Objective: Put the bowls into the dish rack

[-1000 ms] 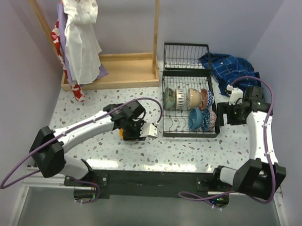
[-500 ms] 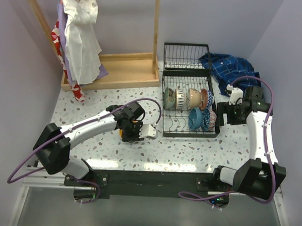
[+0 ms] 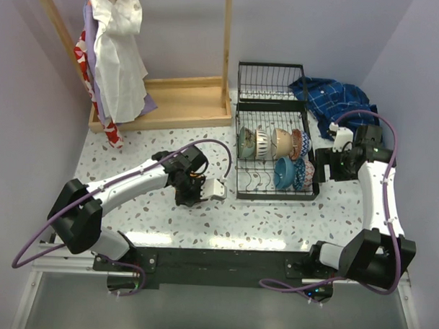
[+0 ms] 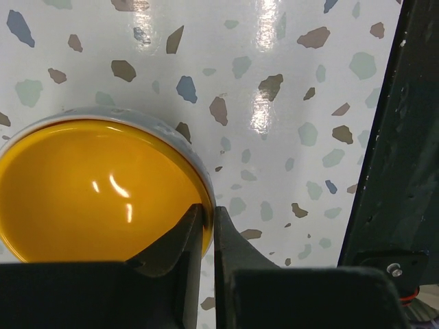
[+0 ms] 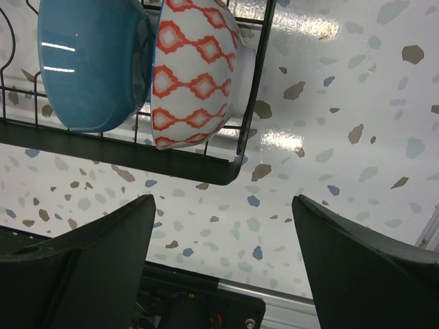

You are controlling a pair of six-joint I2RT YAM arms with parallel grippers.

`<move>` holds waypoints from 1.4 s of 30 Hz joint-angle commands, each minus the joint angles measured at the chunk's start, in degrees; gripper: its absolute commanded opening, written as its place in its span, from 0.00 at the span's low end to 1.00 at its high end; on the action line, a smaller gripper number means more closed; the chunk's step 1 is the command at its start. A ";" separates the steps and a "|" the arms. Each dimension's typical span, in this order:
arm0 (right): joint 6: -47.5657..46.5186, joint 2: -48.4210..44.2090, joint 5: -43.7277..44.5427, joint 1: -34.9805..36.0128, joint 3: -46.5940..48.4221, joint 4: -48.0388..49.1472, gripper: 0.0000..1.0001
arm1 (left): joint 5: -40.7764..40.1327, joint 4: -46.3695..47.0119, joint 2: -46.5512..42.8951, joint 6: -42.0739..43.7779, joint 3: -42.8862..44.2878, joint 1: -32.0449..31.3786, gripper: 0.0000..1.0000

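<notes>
A yellow bowl (image 4: 96, 192) with a grey outside sits on the speckled table, left of the dish rack (image 3: 276, 197). My left gripper (image 4: 209, 216) is shut on its front rim, one finger inside and one outside. From above, the left gripper (image 3: 190, 192) covers most of that bowl. The black wire rack holds several bowls on edge, among them a pale green one (image 3: 247, 142), a teal one (image 5: 89, 62) and a red-orange patterned one (image 5: 195, 68). My right gripper (image 5: 223, 202) stands open and empty over the table by the rack's right front corner (image 3: 322, 167).
A wooden-framed clothes stand (image 3: 164, 97) with hanging cloths (image 3: 119, 45) fills the back left. A blue checked cloth (image 3: 334, 96) lies behind the rack on the right. The rack's wire end panel (image 3: 269, 81) stands upright at its far end. Walls close in on both sides.
My left gripper's jaws have narrowed and now pinch the yellow bowl's rim, and the left wrist has shifted slightly. The right arm has stayed still.
</notes>
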 commanded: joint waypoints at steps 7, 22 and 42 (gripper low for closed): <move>1.54 -0.14 -1.52 0.07 -0.88 2.19 0.85 | 4.78 -3.33 0.26 1.48 3.26 0.16 0.00; 3.04 1.35 -1.88 0.07 -0.09 2.45 0.85 | 10.50 -2.98 0.52 0.34 2.56 0.07 0.14; 4.62 4.43 -2.58 0.07 1.67 1.49 0.85 | 16.12 2.29 -0.36 -5.11 -0.52 0.16 0.00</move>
